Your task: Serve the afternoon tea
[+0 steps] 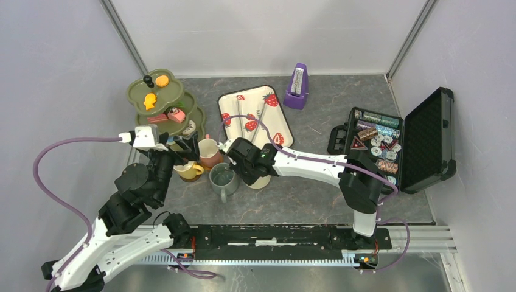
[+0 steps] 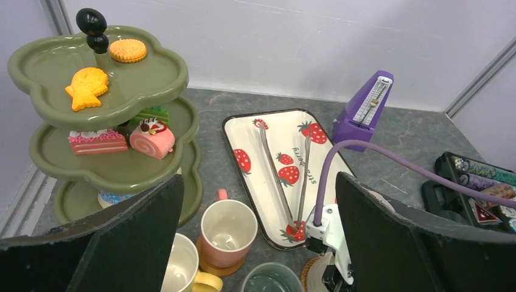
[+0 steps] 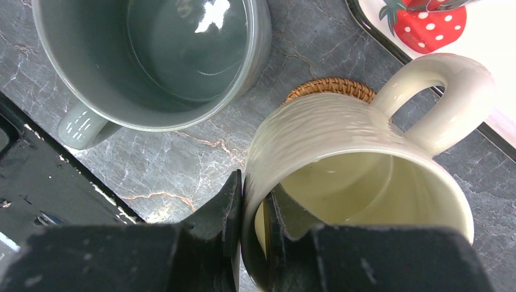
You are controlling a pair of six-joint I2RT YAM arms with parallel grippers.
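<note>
Right gripper (image 3: pixel 252 201) clamps rim of cream mug (image 3: pixel 341 134) over wicker coaster (image 3: pixel 331 88), grey-green mug (image 3: pixel 152 55) at 10 o'clock; left gripper (image 2: pixel 258 182) gapes empty. Step, likely: seating mug. Next: settle square, release.

The cream mug (image 3: pixel 341 152), lower right, looks like glossy glazed ceramic, faintly rippled. The grey-green mug (image 3: pixel 152 55), upper left, shines smooth. The coaster (image 3: pixel 331 88) is woven wicker, and the tabletop (image 3: pixel 182 158) looks like veined stone.

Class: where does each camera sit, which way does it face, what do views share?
Top external: above and behind, looking down; left arm, right arm show.
Left wrist: facing tiered stand and strawberry tray; open fingers frame it.
Right wrist: looking down into cream mug; fingers pinch its wall.
Shared: grey-green mug, all three.
</note>
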